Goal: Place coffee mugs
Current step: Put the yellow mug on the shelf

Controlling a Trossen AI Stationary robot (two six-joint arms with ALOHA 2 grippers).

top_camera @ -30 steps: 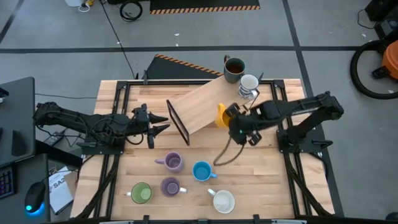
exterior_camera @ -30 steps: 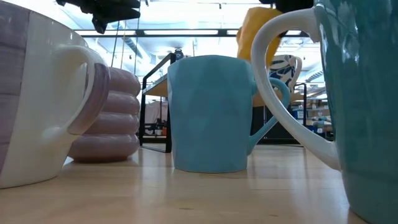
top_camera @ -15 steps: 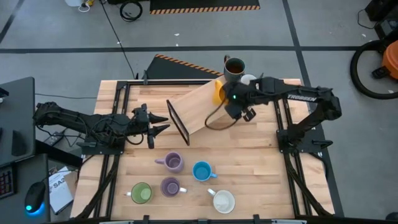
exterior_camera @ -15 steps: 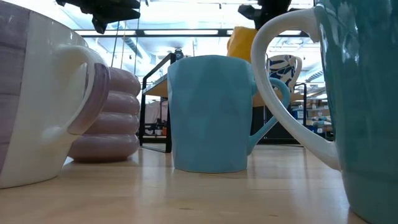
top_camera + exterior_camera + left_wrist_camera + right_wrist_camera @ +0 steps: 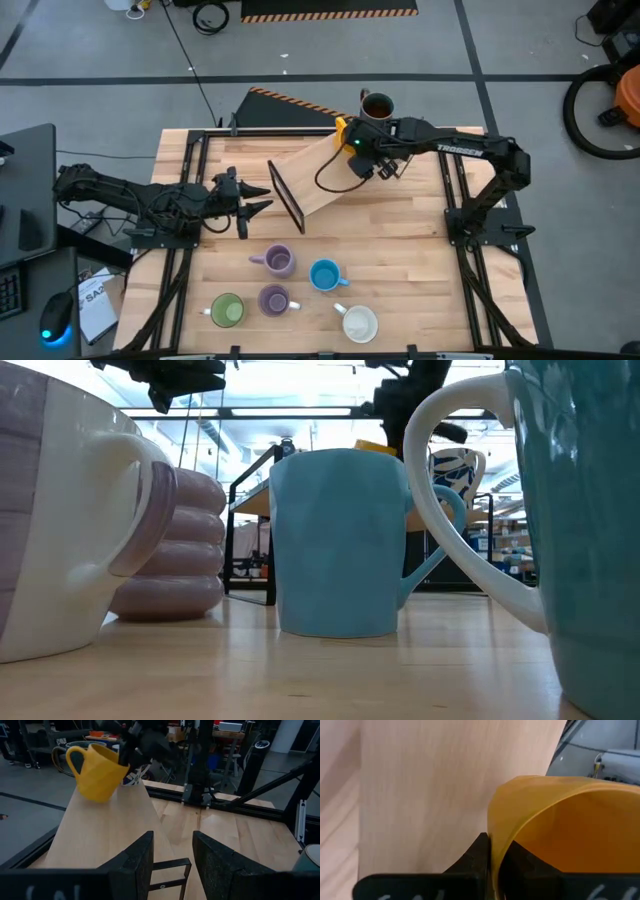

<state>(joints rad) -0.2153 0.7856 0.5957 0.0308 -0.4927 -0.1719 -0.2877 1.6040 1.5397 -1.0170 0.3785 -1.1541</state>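
Note:
My right gripper (image 5: 352, 143) is shut on the orange mug (image 5: 343, 133) over the far end of the raised, level wooden board (image 5: 315, 175). The left wrist view shows this mug (image 5: 97, 770) tilted, handle away from the gripper. My left gripper (image 5: 255, 200) hovers open beside the board's black stand (image 5: 287, 196). Two purple mugs (image 5: 278, 261) (image 5: 274, 299), a blue mug (image 5: 324, 275), a green mug (image 5: 227, 311) and a white mug (image 5: 359, 323) stand on their bases on the near half of the table. A dark grey-brown mug (image 5: 377, 108) stands at the far edge. My right gripper holds the orange mug by its rim (image 5: 492, 825), on the side opposite the handle. One finger (image 5: 479, 856) is outside the wall and one inside. The mug (image 5: 97, 770) hangs tilted, its base close over the board; whether it touches the board, I cannot tell.
The low view is filled by the near mugs: the blue one (image 5: 340, 540), a purple one (image 5: 180, 550), a pale one (image 5: 50, 510) and a teal-sided one (image 5: 580, 510). The board takes up the table's far middle. Bare tabletop (image 5: 420, 260) lies on the right.
My right gripper has carried the orange mug from above the table's middle right toward the far edge and leftward, until it is over the board's far end. It has stayed shut on the mug.

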